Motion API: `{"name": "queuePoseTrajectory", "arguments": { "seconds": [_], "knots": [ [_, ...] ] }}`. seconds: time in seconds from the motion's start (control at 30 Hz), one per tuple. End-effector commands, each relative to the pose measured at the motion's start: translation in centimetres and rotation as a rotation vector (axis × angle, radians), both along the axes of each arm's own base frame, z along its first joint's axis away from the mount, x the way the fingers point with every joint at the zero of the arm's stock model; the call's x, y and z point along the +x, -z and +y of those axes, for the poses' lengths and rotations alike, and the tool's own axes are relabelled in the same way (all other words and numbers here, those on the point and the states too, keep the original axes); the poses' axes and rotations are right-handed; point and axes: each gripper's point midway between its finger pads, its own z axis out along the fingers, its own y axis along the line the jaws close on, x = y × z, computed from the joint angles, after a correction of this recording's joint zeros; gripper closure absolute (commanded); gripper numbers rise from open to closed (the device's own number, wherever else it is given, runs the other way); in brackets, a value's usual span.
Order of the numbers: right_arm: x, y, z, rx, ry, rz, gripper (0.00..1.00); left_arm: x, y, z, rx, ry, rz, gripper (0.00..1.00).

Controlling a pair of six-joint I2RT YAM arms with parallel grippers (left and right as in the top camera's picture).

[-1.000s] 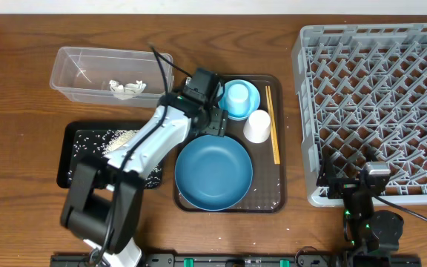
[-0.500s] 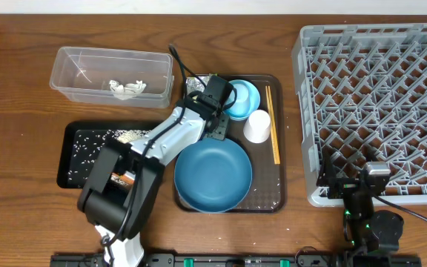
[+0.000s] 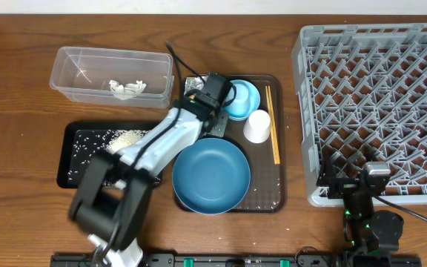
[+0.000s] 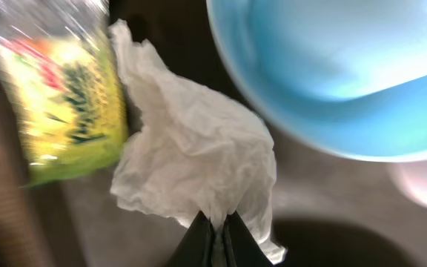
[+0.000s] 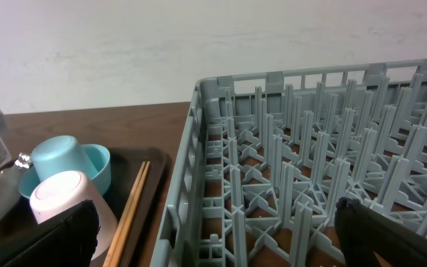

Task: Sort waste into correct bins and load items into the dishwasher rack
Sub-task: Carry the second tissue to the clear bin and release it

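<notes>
Crumpled white tissue (image 4: 199, 156) | my left gripper (image 4: 215, 236): jaws pinched shut on its bottom edge | I'd lift straight up, clear of yellow-green wrapper (image 4: 65, 96) frame-left, then carry to clear tub (image 3: 111, 50).

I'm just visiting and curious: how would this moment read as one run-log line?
left jaws: shut on crumpled white tissue, beside yellow-green wrapper | right jaws: open, near dishwasher rack

overhead: top-down, far | left wrist: close, tissue (image 4: 199, 156) | right wrist: low, along rack (image 5: 310, 163)
</notes>
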Motion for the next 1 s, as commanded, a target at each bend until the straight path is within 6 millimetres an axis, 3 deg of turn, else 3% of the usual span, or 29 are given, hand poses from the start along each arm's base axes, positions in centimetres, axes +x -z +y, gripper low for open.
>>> {"name": "queuePoseTrajectory", "arguments": {
  "seconds": [0.0,0.13,0.27,0.4,0.57,0.6,0.63,0.67,0.7,0.77,0.87,0.97],
  "knots": [
    [0.0,0.0,-0.3,-0.003,0.015,-0.002,0.01,0.8,-6.5,-0.1,-0.075,-0.02,-0.142,0.94],
    [0.0,0.0,-0.3,-0.003,0.015,-0.002,0.01,1.0,-11.3,0.5,-0.123,-0.041,-0.258,0.94],
    [0.0,0.0,-0.3,-0.003,0.015,-0.002,0.01,3.1,-14.6,4.5,-0.065,-0.195,-0.409,0.94],
    [0.0,0.0,-0.3,-0.003,0.015,-0.002,0.01,6.3,-15.9,8.9,-0.041,-0.335,-0.511,0.89],
    [0.0,0.0,-0.3,-0.003,0.015,-0.002,0.01,9.9,-15.2,14.3,-0.051,-0.491,-0.568,0.88],
    [0.0,0.0,-0.3,-0.003,0.015,-0.002,0.01,10.3,-14.7,15.3,-0.045,-0.514,-0.57,0.85],
    [0.0,0.0,-0.3,-0.003,0.015,-0.002,0.01,10.7,-14.3,16.1,-0.039,-0.53,-0.568,0.75],
    [0.0,0.0,-0.3,-0.003,0.015,-0.002,0.01,10.9,-13.8,16.8,-0.031,-0.545,-0.56,0.61],
    [0.0,0.0,-0.3,-0.003,0.015,-0.002,0.01,11.0,-13.3,17.3,-0.023,-0.555,-0.551,0.41],
    [0.0,0.0,-0.3,-0.003,0.015,-0.002,0.01,10.9,-12.6,17.8,-0.01,-0.563,-0.53,0.2],
    [0.0,0.0,-0.3,-0.003,0.015,-0.002,0.01,10.2,-12.1,17.3,-0.012,-0.543,-0.492,0.13],
    [0.0,0.0,-0.3,-0.003,0.015,-0.002,0.01,9.1,-12.7,15.4,-0.053,-0.485,-0.458,0.11]
  ]
}}
